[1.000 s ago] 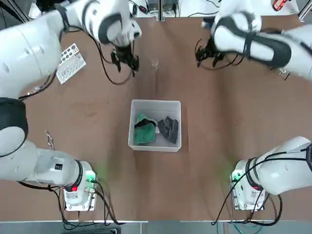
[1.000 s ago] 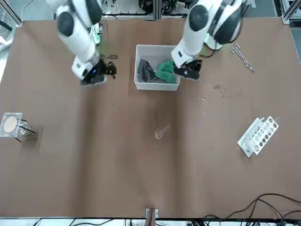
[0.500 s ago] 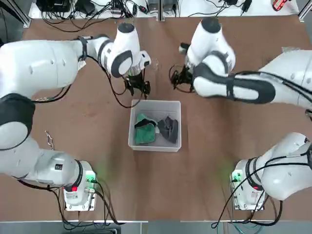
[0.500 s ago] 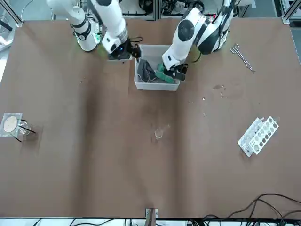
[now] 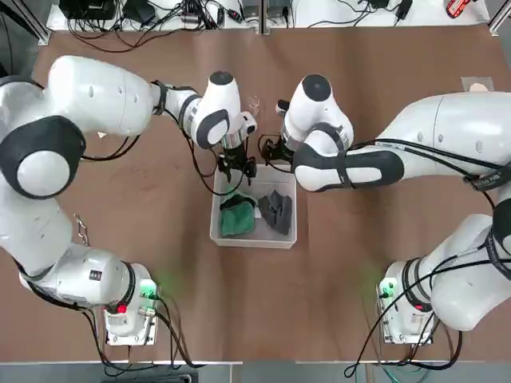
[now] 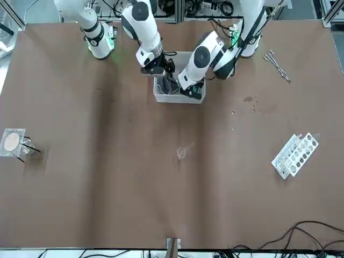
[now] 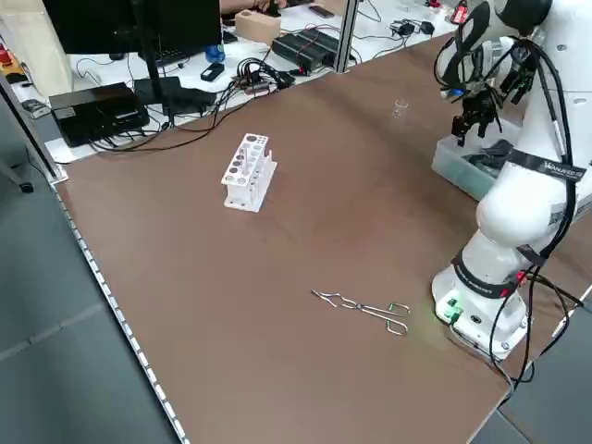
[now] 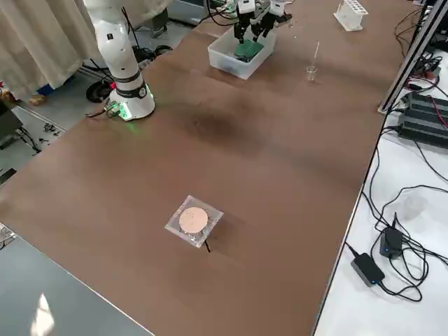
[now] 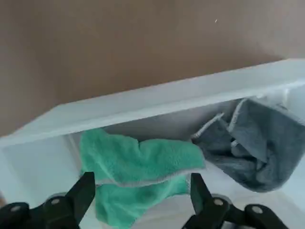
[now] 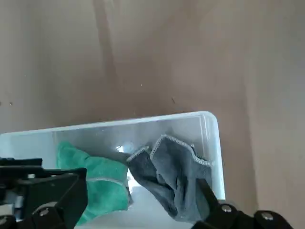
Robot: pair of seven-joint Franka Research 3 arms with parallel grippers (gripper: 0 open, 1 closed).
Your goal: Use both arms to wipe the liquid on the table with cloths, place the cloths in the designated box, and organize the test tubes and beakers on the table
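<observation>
Both tools, left point(image 5: 237, 169) and right point(image 5: 270, 151), spread empty, have swung over the box point(image 5: 254, 238).

Beyond my table's far edge, a white bench point(image 7: 139, 120) carries black electronics boxes point(image 7: 97, 109) and cables. Grey floor point(image 7: 55, 351); beige curtain point(image 8: 42, 42) nearby.

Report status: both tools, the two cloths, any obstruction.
Left tool open over bright green cloth in translucent plastic box. Right tool open above dark grey cloth, same box. Nothing blocking.
</observation>
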